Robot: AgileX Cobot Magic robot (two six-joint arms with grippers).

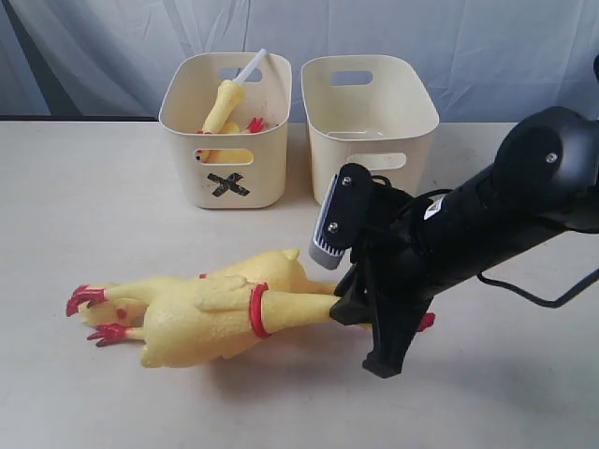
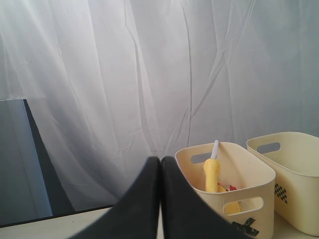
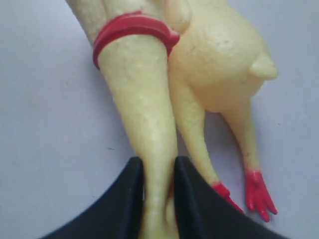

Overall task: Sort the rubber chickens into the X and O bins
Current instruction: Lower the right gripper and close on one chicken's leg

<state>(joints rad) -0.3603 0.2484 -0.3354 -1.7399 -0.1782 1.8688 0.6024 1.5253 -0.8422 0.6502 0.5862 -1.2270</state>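
The right claw [image 3: 158, 167] pinches the neck of the big chicken [image 1: 206, 323]; the left claw [image 2: 160, 167] is shut, empty. Next, I think, let go of it.

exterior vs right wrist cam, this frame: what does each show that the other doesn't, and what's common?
Exterior only: the X bin with a slim chicken leaning inside it, the second bin beside it, and the right arm.
Right wrist only: a close-up of the right gripper, its fingers flanking the large chicken at the neck, no gap visible.
Both: the large chicken with its red collar, and a second chicken lying against it.
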